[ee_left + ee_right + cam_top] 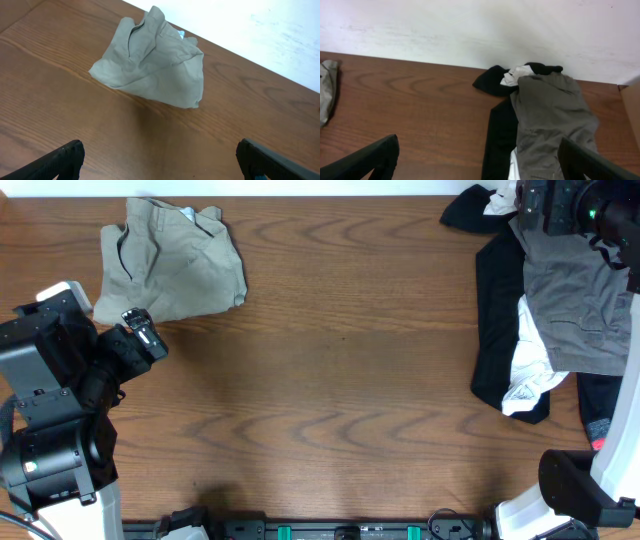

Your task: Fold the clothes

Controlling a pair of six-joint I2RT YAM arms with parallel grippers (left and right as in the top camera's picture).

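The pale khaki-green clothes [172, 262] lie in a folded, rumpled bundle at the far left of the wooden table; they also show in the left wrist view [152, 62] and as a sliver at the left edge of the right wrist view [326, 92]. My left gripper [148, 335] is open and empty, just in front of the bundle and not touching it; its fingers [160, 160] are spread wide over bare wood. My right gripper [480, 160] is open and empty, up at the far right over the pile of other garments; its body [560, 205] shows overhead.
A pile at the far right holds a darker grey garment [575, 310], a black garment [495, 300] and a white one [530, 370]; they show in the right wrist view [550, 115]. A white wall [470, 30] runs behind the table [340, 370].
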